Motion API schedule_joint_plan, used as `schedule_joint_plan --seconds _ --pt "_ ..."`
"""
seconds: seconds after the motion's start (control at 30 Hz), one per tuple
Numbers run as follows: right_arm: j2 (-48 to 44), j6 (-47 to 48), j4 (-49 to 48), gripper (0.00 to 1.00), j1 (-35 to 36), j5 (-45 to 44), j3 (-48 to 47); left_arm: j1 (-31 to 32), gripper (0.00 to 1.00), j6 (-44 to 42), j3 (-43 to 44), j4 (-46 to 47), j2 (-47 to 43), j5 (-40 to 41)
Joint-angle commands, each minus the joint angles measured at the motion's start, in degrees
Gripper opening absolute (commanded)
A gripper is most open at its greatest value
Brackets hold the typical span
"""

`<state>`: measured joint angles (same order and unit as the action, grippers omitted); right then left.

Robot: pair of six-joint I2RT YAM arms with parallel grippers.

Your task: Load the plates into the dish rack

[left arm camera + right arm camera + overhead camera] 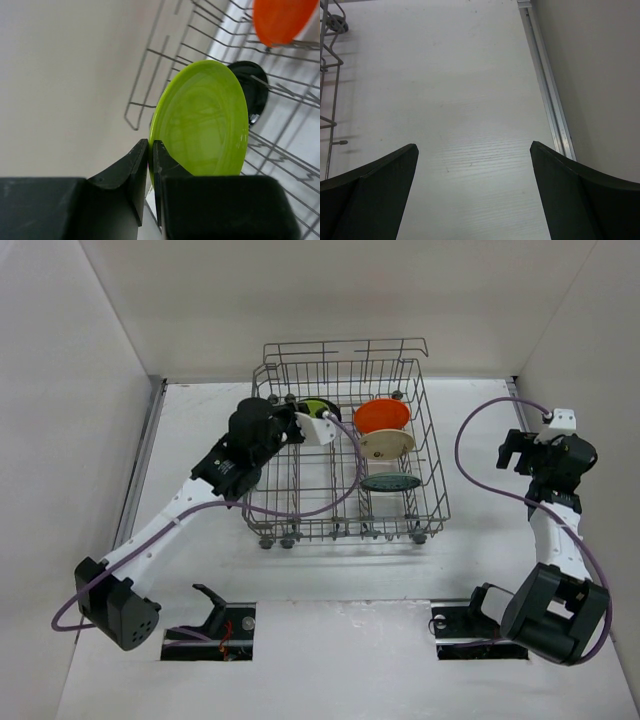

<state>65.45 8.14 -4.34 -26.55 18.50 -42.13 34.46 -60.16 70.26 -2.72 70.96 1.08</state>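
The grey wire dish rack [432, 455] stands at the table's middle. In its right row an orange plate [383, 416], a cream plate [388, 444] and a teal patterned plate [390, 481] stand on edge. My left gripper [300, 422] reaches over the rack's back left. In the left wrist view the gripper [150, 150] is shut on the rim of the lime green plate [205, 120], which it holds in the air above the rack. A black plate [254, 89] stands just behind it. My right gripper [515, 452] hangs open over bare table right of the rack, its fingers [380, 175] wide apart.
White walls enclose the table on the left, back and right. An aluminium rail [545, 85] runs along the right wall's foot, and another [140, 470] along the left. A rack wheel [337, 22] shows at the right wrist view's upper left. Purple cables [470, 455] loop off both arms.
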Motion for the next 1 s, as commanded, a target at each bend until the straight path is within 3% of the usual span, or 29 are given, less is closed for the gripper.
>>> schedule_joint_plan --seconds 0.0,0.27,0.67,0.97 --pt "-1.73 -0.14 -3.75 1.00 -0.04 1.19 0.82 1.00 0.07 -4.17 -4.50 4.91 -2.93 -2.13" --pt "-2.08 -0.41 -4.10 1.00 -0.22 1.19 1.08 1.18 0.06 -9.44 -12.16 9.92 -2.23 -7.05" --pt "-1.73 -0.67 -4.01 1.00 -0.22 1.01 0.82 -2.16 0.06 -16.38 -6.45 11.60 1.72 -15.40" --pt "-1.47 -0.93 -4.01 1.00 -0.48 0.92 0.64 -5.32 0.06 -20.70 -8.91 12.65 3.66 -25.16"
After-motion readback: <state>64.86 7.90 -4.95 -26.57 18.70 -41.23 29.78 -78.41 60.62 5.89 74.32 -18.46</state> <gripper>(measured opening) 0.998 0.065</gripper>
